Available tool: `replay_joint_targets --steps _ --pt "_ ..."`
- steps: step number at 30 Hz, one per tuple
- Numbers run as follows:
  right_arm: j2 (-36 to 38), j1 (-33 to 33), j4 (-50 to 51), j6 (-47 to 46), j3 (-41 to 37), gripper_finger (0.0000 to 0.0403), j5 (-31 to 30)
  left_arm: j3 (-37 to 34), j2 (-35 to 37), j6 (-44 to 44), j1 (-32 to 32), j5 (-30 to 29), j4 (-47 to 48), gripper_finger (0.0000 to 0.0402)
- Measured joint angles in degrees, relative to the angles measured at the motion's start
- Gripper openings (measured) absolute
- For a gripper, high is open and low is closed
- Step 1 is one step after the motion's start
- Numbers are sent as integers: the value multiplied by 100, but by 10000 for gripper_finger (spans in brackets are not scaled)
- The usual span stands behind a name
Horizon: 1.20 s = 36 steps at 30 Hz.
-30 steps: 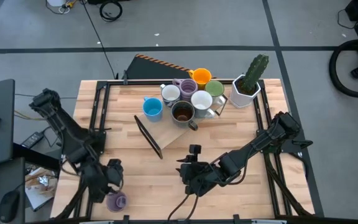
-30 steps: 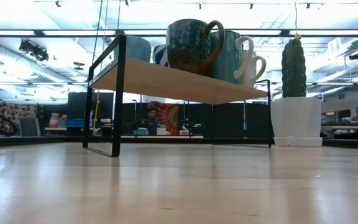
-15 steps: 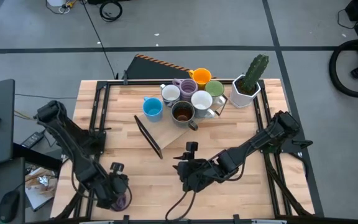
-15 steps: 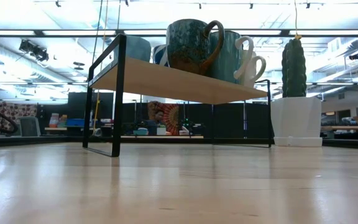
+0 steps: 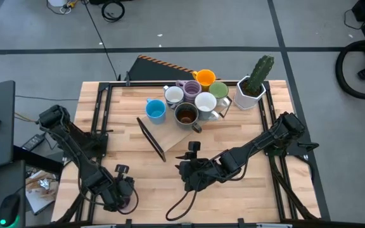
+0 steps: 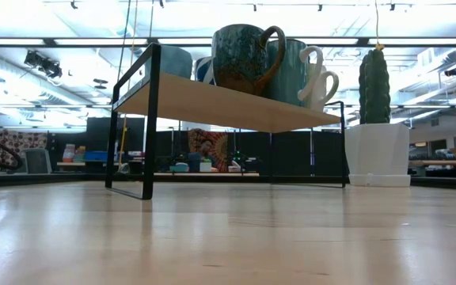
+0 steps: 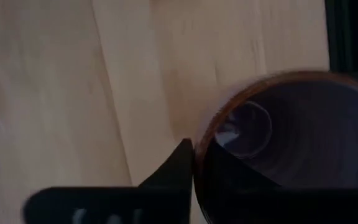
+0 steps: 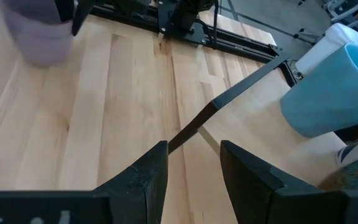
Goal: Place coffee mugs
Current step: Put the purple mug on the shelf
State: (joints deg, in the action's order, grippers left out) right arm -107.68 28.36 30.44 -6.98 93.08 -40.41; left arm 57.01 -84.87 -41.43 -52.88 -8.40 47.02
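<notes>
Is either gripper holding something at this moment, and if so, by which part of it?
The left gripper grips the purple mug at its rim, one finger outside the wall. The right gripper holds nothing.

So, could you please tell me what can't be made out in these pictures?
- Purple mug: high view, mostly hidden under the left gripper.
- Same mug's handle: left wrist view, cut off by the edge.
- Rack's rear mugs: low view, hidden behind the dark teal mug.
</notes>
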Motion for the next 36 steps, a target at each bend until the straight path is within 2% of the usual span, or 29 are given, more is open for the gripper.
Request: replay_joint_targets --steps 2,7,16,25,36 --pt "0 -2 0 -19 0 153 -2 11 1 38 46 -3 -34 21" --pt "0 -1 4 -250 0 153 1 9 1 114 356 -139 -11 21" --pt "0 89 104 -673 2 153 183 168 -3 1226 1315 -521 -285 21" --pt "0 379 806 -2080 2 153 281 186 -84 1669 2112 -447 -602 29" --pt "0 636 723 -2329 2 153 -43 181 -334 2009 2581 -332 -889 34"
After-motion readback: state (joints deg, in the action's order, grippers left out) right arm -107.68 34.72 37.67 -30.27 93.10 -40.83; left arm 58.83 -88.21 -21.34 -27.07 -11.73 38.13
